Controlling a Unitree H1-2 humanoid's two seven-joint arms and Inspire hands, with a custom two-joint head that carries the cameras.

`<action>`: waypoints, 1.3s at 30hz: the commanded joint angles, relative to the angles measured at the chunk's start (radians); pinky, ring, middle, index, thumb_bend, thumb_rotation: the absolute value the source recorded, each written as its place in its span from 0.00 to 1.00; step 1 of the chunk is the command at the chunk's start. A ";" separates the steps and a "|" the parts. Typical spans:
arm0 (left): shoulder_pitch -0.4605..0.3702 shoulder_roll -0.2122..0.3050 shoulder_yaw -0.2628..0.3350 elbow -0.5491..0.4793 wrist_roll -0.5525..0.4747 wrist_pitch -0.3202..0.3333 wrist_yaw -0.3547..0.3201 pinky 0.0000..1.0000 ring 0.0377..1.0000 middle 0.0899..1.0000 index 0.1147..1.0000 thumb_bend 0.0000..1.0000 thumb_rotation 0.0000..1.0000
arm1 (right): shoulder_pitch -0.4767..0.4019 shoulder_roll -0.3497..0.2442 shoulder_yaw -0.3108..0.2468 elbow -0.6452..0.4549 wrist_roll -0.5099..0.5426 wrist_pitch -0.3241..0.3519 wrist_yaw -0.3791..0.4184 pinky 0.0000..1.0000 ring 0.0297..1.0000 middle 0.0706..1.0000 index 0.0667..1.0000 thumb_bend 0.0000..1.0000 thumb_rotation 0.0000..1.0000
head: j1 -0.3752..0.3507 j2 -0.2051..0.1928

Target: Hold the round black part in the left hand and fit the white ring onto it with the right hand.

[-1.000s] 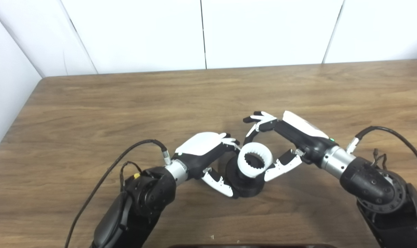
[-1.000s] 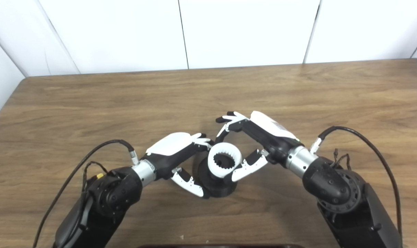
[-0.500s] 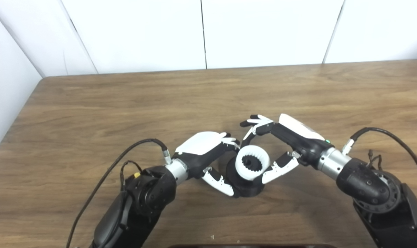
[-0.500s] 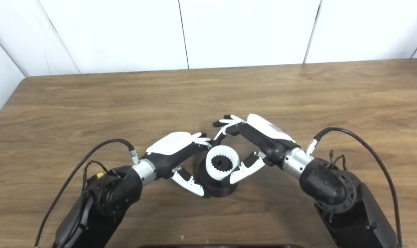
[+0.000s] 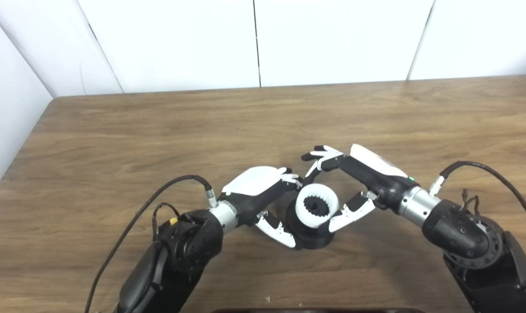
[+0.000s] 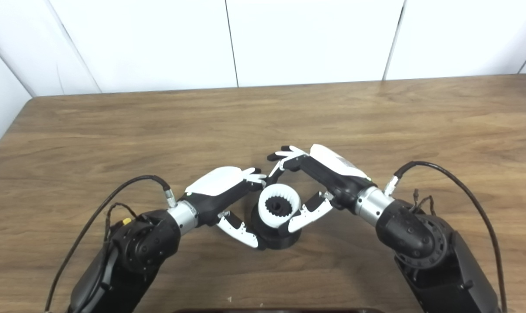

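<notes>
The round black part (image 5: 308, 237) stands on the wooden table (image 5: 158, 130) near its front middle. My left hand (image 5: 263, 195) is shut on it, fingers behind and thumb in front at its left side. The white ring (image 5: 318, 211), toothed on its inside, sits tilted on top of the black part, and a black toothed hub shows through its hole. My right hand (image 5: 354, 182) is shut on the ring, thumb at its right side and fingers curled over its far edge. In the right eye view the ring (image 6: 280, 211) and black part (image 6: 278, 239) look the same.
White wall panels (image 5: 254, 43) run along the table's far edge. Cables (image 5: 158, 204) loop off both forearms over the table. A dark strip (image 5: 315, 310) shows at the bottom edge of the picture.
My right hand has carried the white ring a little left and down, so its hole now lies over the black part's hub. The left hand and black part have held still.
</notes>
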 commanded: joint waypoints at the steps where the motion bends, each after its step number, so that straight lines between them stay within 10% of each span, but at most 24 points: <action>1: -0.030 -0.007 0.008 -0.030 0.002 0.006 0.011 0.92 1.00 0.93 0.71 0.87 0.33 | -0.038 0.006 -0.008 -0.012 0.005 -0.035 -0.013 0.84 0.98 0.89 0.46 0.52 0.16 | -0.001 0.000; 39: -0.058 -0.012 0.008 -0.042 0.004 0.024 -0.005 0.90 1.00 0.92 0.72 0.88 0.34 | -0.015 -0.031 -0.025 0.013 0.009 -0.051 -0.014 0.85 0.98 0.89 0.46 0.52 0.16 | 0.012 0.031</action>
